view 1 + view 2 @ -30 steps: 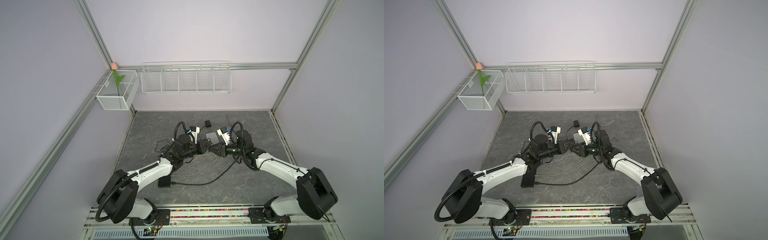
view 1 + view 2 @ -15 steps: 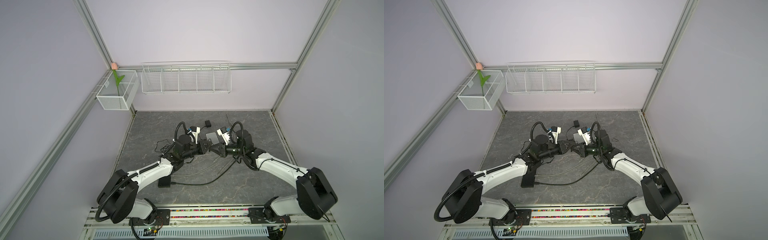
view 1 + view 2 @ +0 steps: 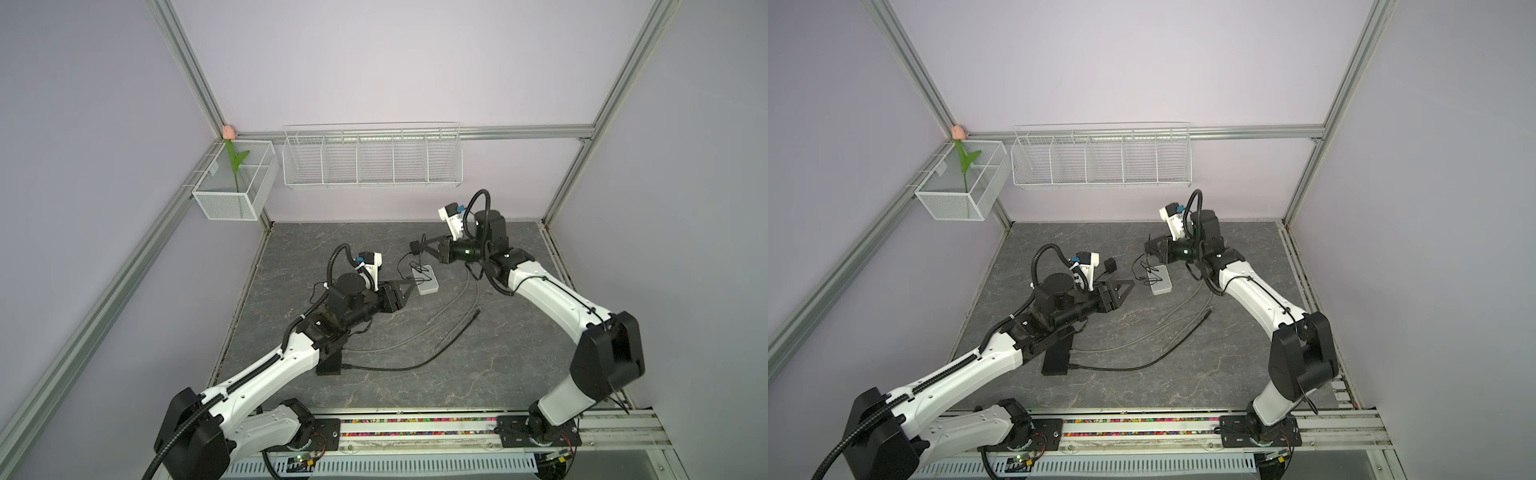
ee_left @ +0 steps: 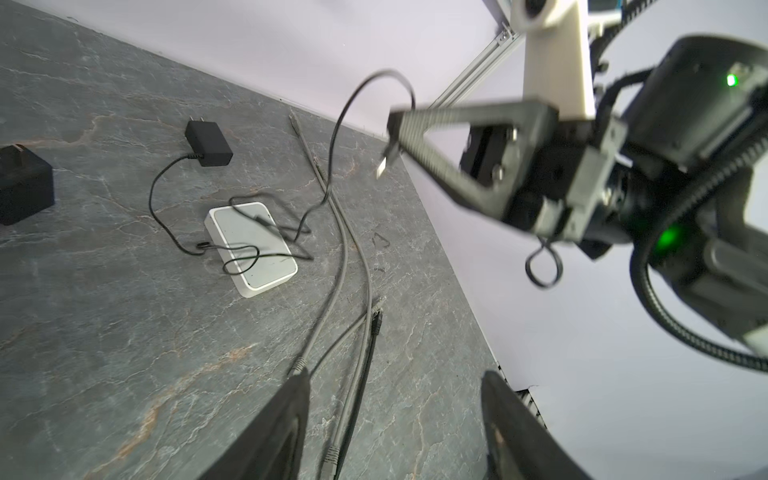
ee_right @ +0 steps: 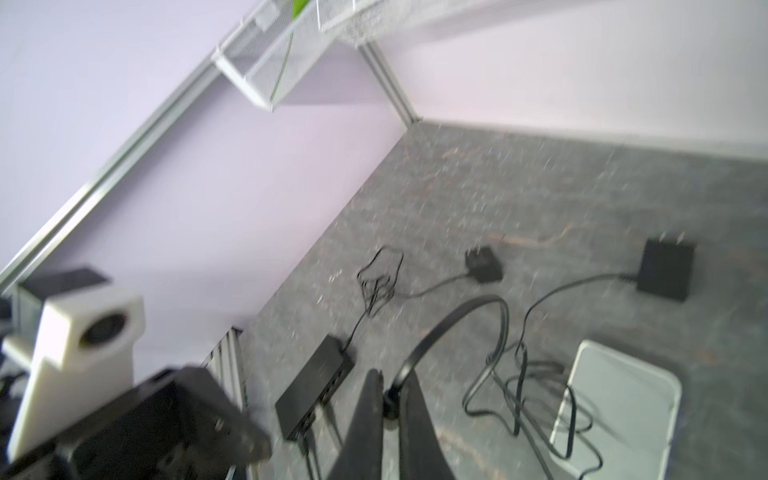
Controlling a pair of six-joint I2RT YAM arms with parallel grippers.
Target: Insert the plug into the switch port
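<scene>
Grey stone-look table (image 3: 457, 365): right gripper (image 5: 392, 386) pinches the black cable's (image 4: 345, 112) plug (image 4: 381, 166) in the air, apart from the white switch (image 4: 266, 270); left gripper (image 4: 395, 395) spread, empty; insertion not yet done.

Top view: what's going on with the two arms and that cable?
The right gripper is shut on the thin black cable just behind its plug, holding that end up off the table. The left gripper is open and empty, hovering near the white box. The cable's loose coils lie across that box. The plug hangs in the air, not in any port yet.
</scene>
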